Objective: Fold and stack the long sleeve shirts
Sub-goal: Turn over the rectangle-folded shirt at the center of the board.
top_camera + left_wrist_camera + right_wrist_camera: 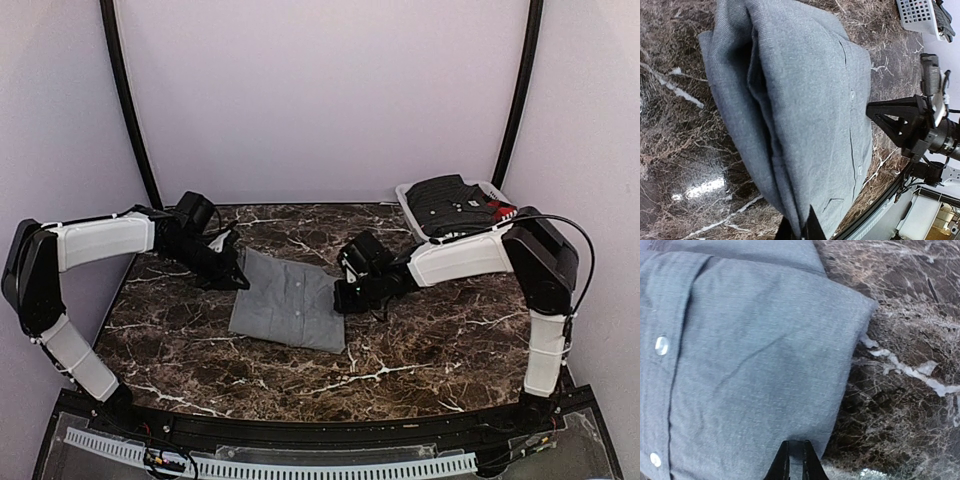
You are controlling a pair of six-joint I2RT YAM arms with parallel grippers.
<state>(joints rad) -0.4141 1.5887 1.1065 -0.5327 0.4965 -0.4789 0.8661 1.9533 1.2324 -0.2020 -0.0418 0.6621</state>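
a: one grey shirt point(288, 300), where does it lie?
b: folded flat, central on the table point(430, 340). left gripper point(237, 278) clamps its 10 o'clock corner, right gripper point(341, 297) is closing on its 3 o'clock edge.

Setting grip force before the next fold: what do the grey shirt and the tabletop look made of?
The grey shirt: soft woven cloth, possibly cotton, matte; fine heathered weave and creases show. The tabletop: dark brown marble or a marble-look surface, glossy; white veins and a light reflection.

Grey button-front shirt point(288, 300) lies folded, seemingly squarely.
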